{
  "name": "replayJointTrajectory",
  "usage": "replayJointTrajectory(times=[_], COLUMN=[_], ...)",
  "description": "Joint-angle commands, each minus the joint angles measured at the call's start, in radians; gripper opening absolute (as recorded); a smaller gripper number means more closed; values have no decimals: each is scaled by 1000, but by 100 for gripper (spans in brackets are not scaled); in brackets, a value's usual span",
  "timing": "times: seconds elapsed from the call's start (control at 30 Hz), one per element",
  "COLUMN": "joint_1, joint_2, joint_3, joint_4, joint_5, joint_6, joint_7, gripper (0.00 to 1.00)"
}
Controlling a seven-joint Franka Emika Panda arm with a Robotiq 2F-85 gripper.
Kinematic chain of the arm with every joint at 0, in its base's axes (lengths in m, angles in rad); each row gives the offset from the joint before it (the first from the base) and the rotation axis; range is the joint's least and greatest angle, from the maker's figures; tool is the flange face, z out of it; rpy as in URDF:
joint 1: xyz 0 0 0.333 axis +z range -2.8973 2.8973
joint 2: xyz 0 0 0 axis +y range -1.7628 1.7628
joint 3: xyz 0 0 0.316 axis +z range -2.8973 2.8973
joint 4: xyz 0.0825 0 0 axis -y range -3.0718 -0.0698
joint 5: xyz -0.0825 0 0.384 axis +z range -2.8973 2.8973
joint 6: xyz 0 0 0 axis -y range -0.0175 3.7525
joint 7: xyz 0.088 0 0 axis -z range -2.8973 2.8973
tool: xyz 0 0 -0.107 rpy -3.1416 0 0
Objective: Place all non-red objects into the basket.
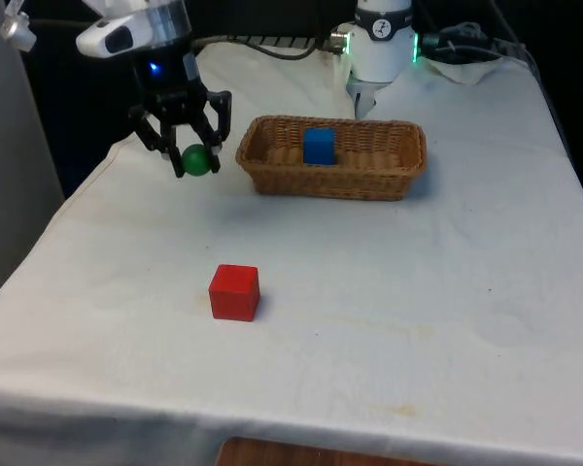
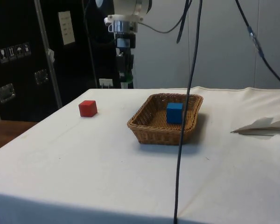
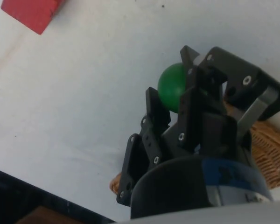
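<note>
Jaws grip 1 green ball (image 1: 196, 160); 1 blue cube (image 1: 319, 146) in basket (image 1: 272, 173); 1 red cube (image 1: 234, 292).

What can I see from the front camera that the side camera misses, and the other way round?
The front view alone makes plain the green ball clamped in the tool, held above the cloth beside the basket. The side view alone adds dark cabinets behind the table and a hanging cable across the picture. Both share the basket with the blue cube inside, and the red cube on the cloth.

open cloth (image 1: 389, 291), basket (image 1: 272, 175) rim beside
</note>
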Motion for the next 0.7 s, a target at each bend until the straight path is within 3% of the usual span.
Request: replayJointTrajectory(times=[0.0,0.07,0.1,0.13,0.33,0.37,0.4,0.67], joint_1=[13,20,11,27,57,33,60,95], joint_2=[-15,-28,-29,-44,-118,-93,-130,-236], joint_3=[-12,-19,-12,-25,-29,-15,-29,-27], joint_4=[-16,-27,-25,-42,-102,-76,-111,-192], joint_5=[-15,-25,-22,-37,-100,-75,-110,-207], joint_6=[-1,-5,-8,-5,2,-8,3,15], joint_7=[3,4,0,5,32,16,37,82], gripper=[0,0,0,0,0,0,0,0])
